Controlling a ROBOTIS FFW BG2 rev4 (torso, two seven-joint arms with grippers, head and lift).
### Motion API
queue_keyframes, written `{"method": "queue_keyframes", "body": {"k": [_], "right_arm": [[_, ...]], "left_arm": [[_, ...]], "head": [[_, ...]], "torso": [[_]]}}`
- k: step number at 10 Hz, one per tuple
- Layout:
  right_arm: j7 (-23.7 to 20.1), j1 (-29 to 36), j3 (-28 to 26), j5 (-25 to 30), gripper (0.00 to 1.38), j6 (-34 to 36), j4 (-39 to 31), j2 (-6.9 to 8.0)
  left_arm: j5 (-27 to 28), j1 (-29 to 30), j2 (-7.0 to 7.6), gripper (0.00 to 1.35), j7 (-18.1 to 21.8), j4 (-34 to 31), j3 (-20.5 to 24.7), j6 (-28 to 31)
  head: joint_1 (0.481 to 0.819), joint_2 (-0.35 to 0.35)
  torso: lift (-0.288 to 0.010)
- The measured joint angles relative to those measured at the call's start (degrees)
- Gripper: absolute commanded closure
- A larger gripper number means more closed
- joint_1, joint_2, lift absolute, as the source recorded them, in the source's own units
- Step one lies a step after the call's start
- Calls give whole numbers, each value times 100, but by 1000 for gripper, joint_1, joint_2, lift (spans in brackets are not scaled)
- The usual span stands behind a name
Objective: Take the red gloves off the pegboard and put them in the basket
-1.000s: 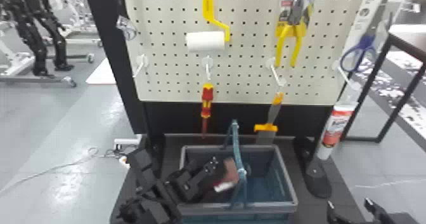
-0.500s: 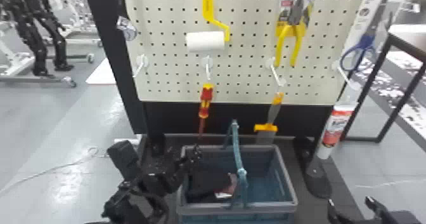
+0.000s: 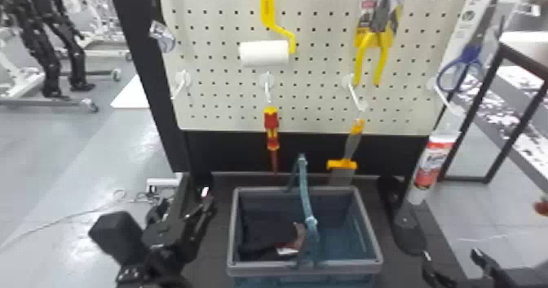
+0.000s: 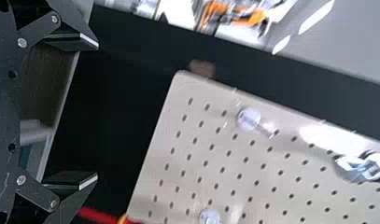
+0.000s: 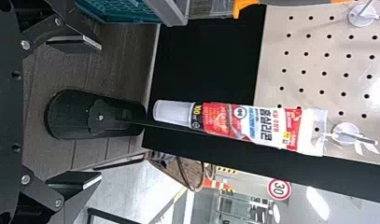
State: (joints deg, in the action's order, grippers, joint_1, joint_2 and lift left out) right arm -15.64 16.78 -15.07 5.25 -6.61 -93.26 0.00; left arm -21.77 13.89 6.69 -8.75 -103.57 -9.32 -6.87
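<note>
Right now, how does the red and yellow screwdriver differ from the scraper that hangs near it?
The screwdriver has a red and yellow handle, the scraper a grey and orange one. The screwdriver ends in a thin red shaft, the scraper in a broad grey blade. The screwdriver hangs almost straight, while the scraper leans more. Both hang from white hooks on the pegboard.

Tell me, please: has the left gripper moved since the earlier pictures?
Yes. The left gripper has moved left in the head view, from over the basket to outside its left rim.

Light gleams on grey floor, with a dark frame standing at right.
</note>
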Motion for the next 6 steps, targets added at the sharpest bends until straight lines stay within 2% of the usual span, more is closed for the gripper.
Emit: {"method": "queue_keyframes", "body": {"k": [3, 5, 6], "right_arm": [[0, -6, 44, -125, 303, 115, -184, 0], [6, -13, 87, -208, 303, 116, -291, 0], [9, -24, 105, -262, 303, 116, -377, 0]], "left_arm": [[486, 467, 3, 292, -973, -118, 0, -614], [889, 753, 7, 269, -1976, -120, -89, -1244], [980, 912, 8, 259, -2280, -115, -110, -1412]], "head": [[549, 0], [549, 0], [549, 0]], "torso": [[-100], [-100], [-100]]}}
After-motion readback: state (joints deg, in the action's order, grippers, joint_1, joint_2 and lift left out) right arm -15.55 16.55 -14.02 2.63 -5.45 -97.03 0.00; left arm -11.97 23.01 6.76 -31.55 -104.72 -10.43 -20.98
